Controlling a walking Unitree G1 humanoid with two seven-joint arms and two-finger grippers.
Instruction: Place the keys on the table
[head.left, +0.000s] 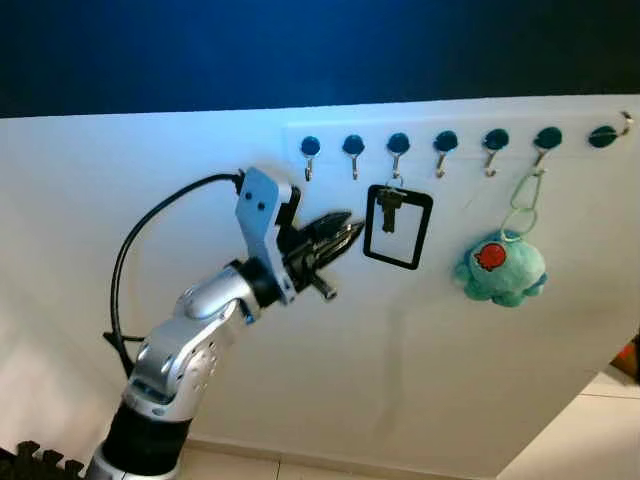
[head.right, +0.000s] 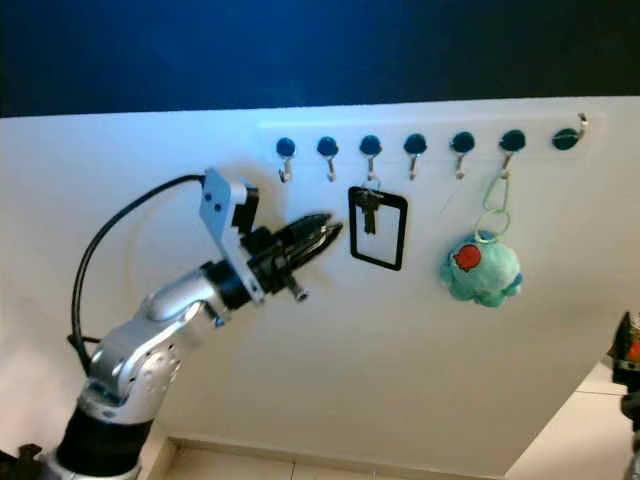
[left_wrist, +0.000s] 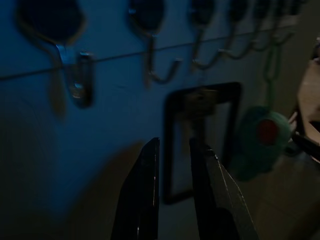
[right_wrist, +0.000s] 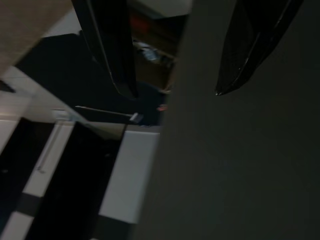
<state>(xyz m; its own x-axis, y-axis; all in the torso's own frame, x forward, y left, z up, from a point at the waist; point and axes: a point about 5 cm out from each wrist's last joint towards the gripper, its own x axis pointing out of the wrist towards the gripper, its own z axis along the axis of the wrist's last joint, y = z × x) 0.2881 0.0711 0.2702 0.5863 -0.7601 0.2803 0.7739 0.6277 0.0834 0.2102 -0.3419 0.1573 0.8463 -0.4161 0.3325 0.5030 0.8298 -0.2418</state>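
A silver robot arm reaches toward a white wall fitted with a row of dark round-capped metal hooks (head.left: 398, 146), its left hand (head.left: 343, 234) raised just beside the target. The keys (head.left: 389, 209), dark metal and hanging with a black rectangular frame-shaped tag (head.left: 398, 227), dangle from the third hook in the row, untouched. The left hand's two long black fingers (left_wrist: 145, 195) stand nearly together with only a narrow gap between them, holding nothing, their tips pointed at the tag's near edge but apart from it.

Further along the row, a teal plush octopus toy with a red patch (head.left: 501, 267) hangs from a pale green carabiner clip (head.left: 524, 194). The right hand (right_wrist: 175, 90) hangs low with its fingers spread wide and empty, over a floor of dark and pale tiles (right_wrist: 125, 175).

The risk from here looks plain: with the fingers so nearly closed, the hand may push the tag along the wall instead of taking hold, setting the keys swinging. A pull straight outward, rather than up and off the hook's curl, could snag the ring or drop the keys to the floor.
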